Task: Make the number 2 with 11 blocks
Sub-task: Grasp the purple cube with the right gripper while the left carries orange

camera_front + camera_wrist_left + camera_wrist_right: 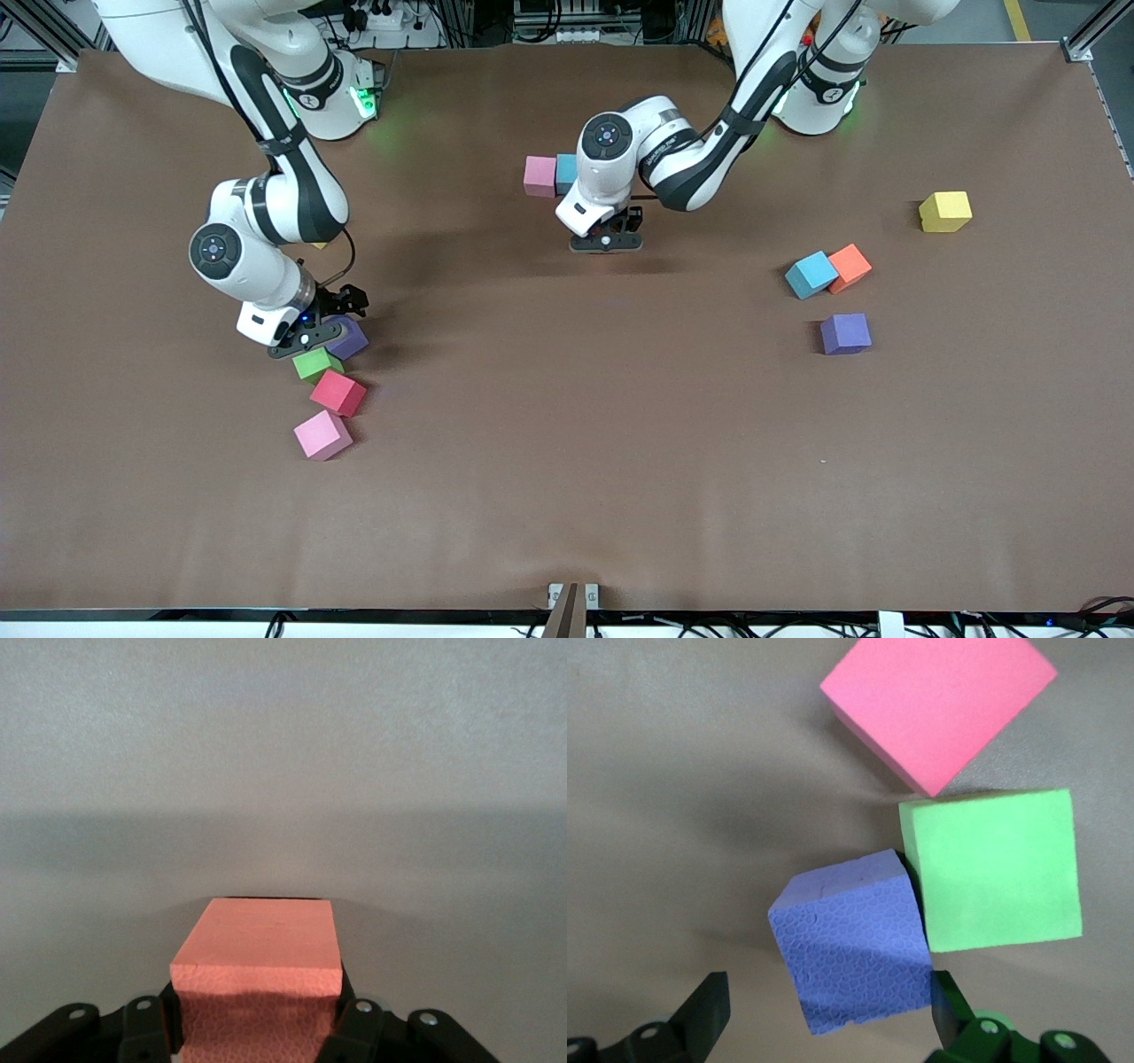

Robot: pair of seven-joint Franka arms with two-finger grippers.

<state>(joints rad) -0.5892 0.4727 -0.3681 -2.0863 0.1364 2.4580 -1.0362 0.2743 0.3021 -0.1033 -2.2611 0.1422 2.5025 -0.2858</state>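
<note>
While the left tool [257, 1028] pinches an orange block [261, 948], the right tool [824, 1019] hangs spread around a purple block [850, 948], light, squashy foam best squeezed on flat opposite faces.

yellow cube [944, 212], green cube [316, 363], table [567, 496]

No text, label, brand or number can be read with certainty; faint lettering runs along the left arm's white wrist housing [657, 152], too small to make out
</note>
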